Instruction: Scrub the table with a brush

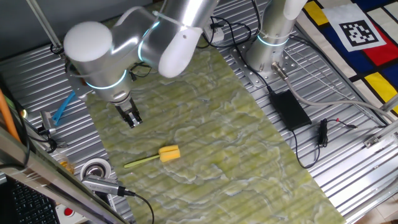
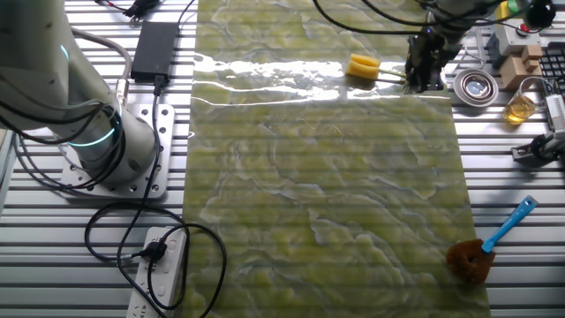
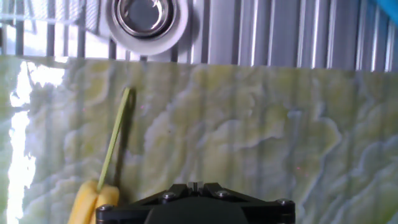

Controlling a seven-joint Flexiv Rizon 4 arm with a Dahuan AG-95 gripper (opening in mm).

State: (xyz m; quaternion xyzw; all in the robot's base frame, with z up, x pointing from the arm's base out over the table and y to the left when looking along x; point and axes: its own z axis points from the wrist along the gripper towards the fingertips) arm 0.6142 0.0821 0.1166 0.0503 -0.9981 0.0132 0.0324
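The brush lies flat on the table (image 1: 249,155), its blocky yellow head (image 1: 169,153) to the right and its thin handle (image 1: 140,161) pointing left. My gripper (image 1: 132,118) hangs well above the table, behind and to the left of the brush, not touching it. Its fingers stand together and hold nothing. In the other fixed view the gripper (image 2: 424,69) is right beside the handle's end, with the head (image 2: 362,66) to its left. In the hand view the brush (image 3: 115,140) lies to the left of the gripper (image 3: 194,185), on the marbled table (image 3: 261,124).
A blue-handled brush with a brown head (image 2: 481,252) lies at the table's edge. A metal ring dish (image 1: 95,169) (image 3: 148,15) sits on the ribbed panel near the brush. A black power adapter (image 1: 289,109), a power strip (image 2: 159,274) and the arm's base (image 2: 97,141) flank the table.
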